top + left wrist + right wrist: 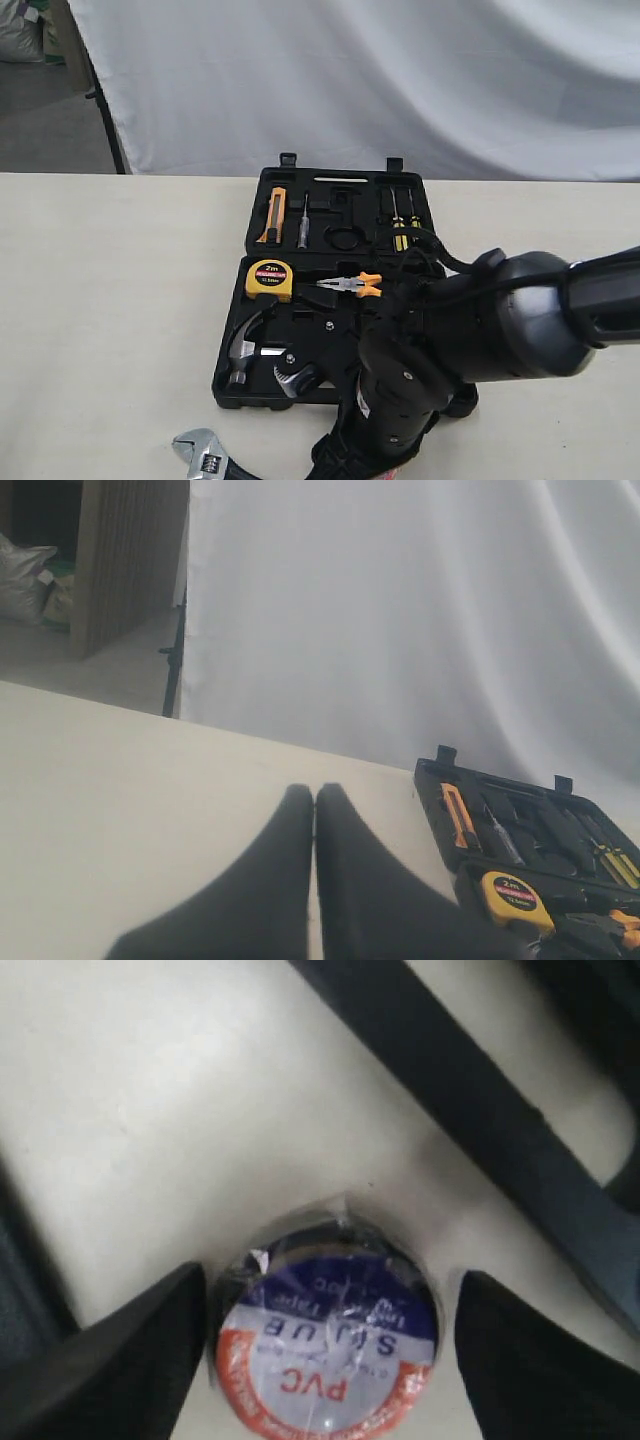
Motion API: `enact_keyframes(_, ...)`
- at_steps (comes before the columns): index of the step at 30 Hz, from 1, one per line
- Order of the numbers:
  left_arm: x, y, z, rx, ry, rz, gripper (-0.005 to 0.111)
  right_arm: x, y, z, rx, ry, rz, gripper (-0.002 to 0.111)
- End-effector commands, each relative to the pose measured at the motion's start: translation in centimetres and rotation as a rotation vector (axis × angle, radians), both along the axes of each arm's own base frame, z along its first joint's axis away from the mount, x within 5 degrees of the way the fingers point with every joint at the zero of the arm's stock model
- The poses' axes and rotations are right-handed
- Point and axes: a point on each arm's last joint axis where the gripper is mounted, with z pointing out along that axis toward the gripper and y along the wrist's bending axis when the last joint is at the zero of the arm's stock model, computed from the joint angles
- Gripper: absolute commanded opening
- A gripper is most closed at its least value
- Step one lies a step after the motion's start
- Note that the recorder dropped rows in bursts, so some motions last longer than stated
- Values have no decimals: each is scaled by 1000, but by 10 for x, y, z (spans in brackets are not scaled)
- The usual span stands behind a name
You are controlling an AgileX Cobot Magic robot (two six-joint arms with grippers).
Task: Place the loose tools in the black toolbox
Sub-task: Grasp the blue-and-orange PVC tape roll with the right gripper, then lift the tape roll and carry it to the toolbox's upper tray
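In right wrist view only: right gripper (332, 1275) spread astride tape roll (328, 1355); left gripper (314, 792) pinched together, empty.

Exterior high over toolbox (325, 215), left wrist low, sharing it, right wrist near tabletop (150, 1110)

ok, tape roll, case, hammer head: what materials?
Tape roll: PVC per its label, under glossy creased wrap. Case: matte black plastic, seemingly moulded, given shaped recesses. Hammer head: likely polished steel, bright sheen.
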Motion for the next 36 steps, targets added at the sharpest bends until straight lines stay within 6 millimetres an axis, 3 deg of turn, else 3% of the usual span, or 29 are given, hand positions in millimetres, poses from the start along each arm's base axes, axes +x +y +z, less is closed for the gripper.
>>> enact_keyframes(1,-1,1,2,2,-13,26,1,2,0,-10,-14,0,11,66)
enact_keyframes(4,-1,1,2,2,-13,26,1,2,1,-8,-5,-6,11,53)
enact_keyframes(10,-1,1,2,2,-13,26,1,2,1,4,19,-26,24,-1)
enact_keyframes(23,-1,1,2,2,-13,26,1,5,0,80,214,-261,137,0)
enact_keyframes(33,-1,1,2,2,-13,26,1,29,15,114,296,-513,142,0)
enact_keyframes(36,-1,1,2,2,-13,26,1,40,11,118,291,-594,107,0)
